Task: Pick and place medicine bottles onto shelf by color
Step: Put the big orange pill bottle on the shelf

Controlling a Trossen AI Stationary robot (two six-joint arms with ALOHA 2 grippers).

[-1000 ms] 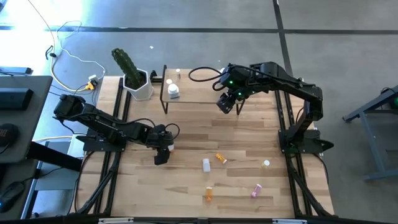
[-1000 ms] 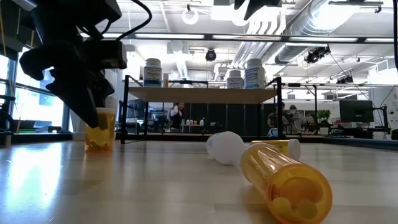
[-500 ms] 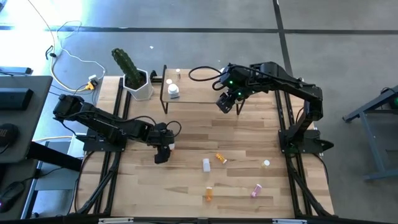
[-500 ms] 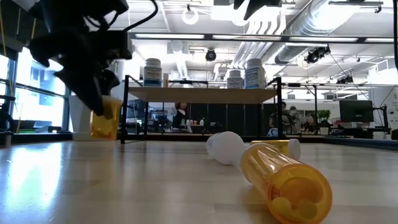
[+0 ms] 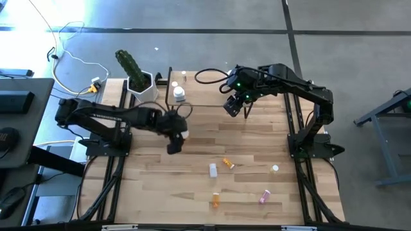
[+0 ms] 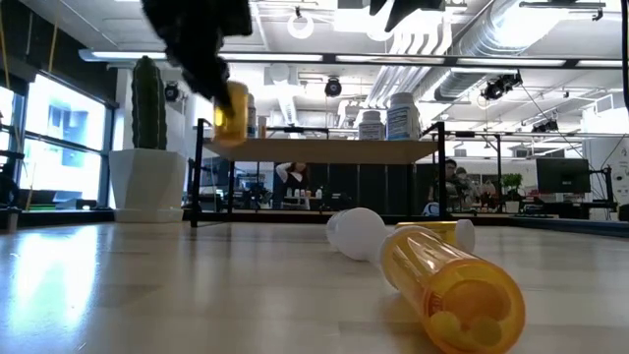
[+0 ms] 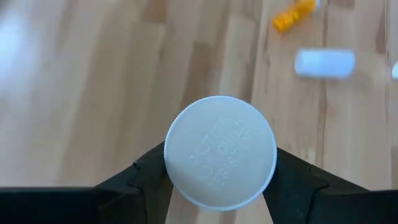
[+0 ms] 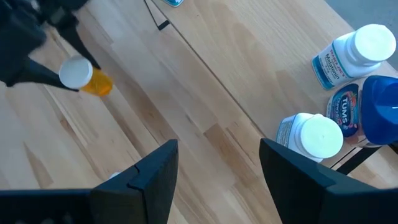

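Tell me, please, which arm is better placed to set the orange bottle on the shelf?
The left. Its hand already grips the orange bottle, lifted off the table near the shelf. The right hand hangs open and empty over the shelf's other end.

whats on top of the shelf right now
On the shelf stand white-capped bottles; the low view shows three along it, with the left gripper and its orange bottle hiding part of the left end.
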